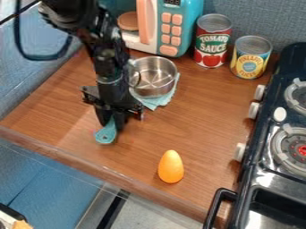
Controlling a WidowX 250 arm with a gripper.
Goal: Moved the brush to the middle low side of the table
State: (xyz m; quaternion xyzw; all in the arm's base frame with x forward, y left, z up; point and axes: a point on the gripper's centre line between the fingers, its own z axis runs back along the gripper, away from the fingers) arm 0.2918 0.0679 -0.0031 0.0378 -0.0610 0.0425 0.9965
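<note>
Looks like the black two-finger gripper is clenched on the teal round-ended brush, pinching its narrow part, probably to leave the wide end free. It's near the brown wood-look worktop's lower edge, left of the smooth orange egg-shaped toy, so I'd set it down clear of that.

A brown wood-grain bench carries a teal toy microwave at its back, with a red-labelled can and a yellow-labelled can standing upright to the right. A metal pot sits over a teal cloth. An orange egg-shaped object rests near the front edge.
</note>
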